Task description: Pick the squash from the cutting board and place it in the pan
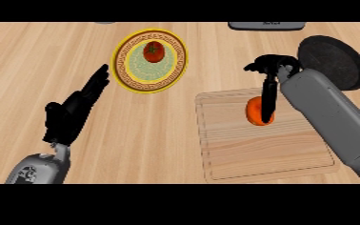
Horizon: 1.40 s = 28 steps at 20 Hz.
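The orange squash lies on the wooden cutting board at the lower right. My right hand hangs over it with its thumb stretched straight down across the squash's right side, touching it; the fingers stick out to the left, well above the squash. Part of the squash is hidden behind that thumb. The black pan sits just behind and to the right of the board, partly covered by my right forearm. My left hand rests open at the left, fingers pointing up and away.
A yellow patterned plate with a red tomato stands at the back centre-left. A dark grey object shows at the top edge, and a small grey one at the top left.
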Available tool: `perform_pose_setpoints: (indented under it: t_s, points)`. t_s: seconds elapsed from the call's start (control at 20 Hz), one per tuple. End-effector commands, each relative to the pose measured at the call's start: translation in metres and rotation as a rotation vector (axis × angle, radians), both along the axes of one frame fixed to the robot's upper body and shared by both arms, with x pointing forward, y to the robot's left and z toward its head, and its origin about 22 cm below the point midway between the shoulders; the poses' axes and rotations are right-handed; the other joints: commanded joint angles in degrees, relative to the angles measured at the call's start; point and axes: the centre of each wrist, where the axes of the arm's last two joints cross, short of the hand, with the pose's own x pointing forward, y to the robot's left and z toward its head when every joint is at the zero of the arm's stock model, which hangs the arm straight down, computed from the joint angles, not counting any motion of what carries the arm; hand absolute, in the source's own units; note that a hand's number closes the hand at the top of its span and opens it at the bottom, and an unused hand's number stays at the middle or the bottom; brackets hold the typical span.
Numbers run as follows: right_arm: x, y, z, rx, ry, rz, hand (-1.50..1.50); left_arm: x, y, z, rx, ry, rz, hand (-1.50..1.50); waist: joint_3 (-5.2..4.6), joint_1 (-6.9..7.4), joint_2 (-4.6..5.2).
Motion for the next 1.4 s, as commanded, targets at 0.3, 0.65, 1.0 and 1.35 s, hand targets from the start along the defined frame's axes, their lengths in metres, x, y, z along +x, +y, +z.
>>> perform_pose_setpoints:
  t_s: [0.3,0.65,1.0,1.35]
  points:
    - [-0.001,-0.006,-0.016,-0.135,0.059,0.008,-1.50,-0.009,-0.003,-0.003,-0.002,-0.014,0.008,0.00,0.03,0.20,0.09]
    - [-0.022,0.003,-0.028,-0.129,0.011,-0.009,-1.50,-0.001,0.006,0.008,0.021,0.001,0.003,0.00,0.03,-0.29,-0.01]
    - [-0.034,-0.009,-0.067,-0.120,0.054,0.021,-1.50,-0.008,0.012,0.006,0.020,-0.025,0.005,0.00,0.04,-0.07,0.04]
    - [-0.044,0.009,-0.084,-0.112,0.120,0.133,1.50,0.000,0.006,0.003,0.018,0.003,0.012,0.00,0.05,-0.16,0.06]
